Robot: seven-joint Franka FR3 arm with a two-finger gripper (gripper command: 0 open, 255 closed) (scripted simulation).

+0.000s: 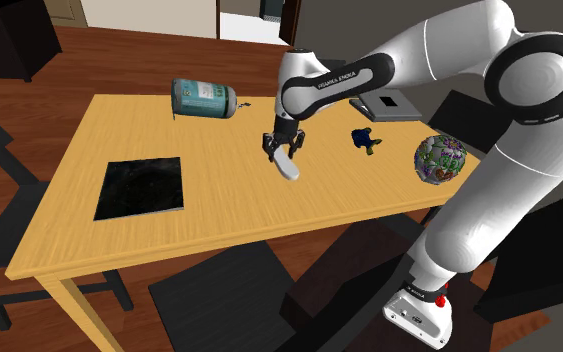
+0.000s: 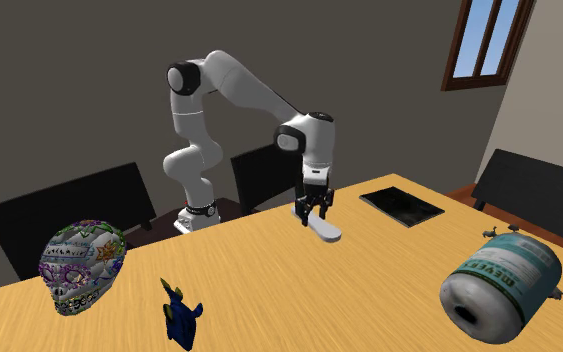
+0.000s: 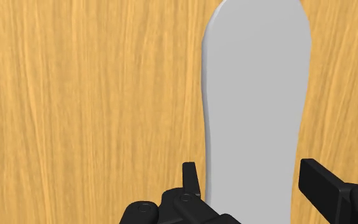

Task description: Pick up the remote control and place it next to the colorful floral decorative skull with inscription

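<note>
One grey remote control, between spread end effector fingers

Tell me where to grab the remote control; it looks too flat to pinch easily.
Grip the remote control across its narrow width, on its two long straight edges, coming straight down from above. It lies flat on the wooden table, long and thin, so only those edges give the jaws parallel faces.

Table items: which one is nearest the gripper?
The pale grey remote, lying right under the gripper between its open fingers; the can, blue figurine and skull sit farther off.
</note>
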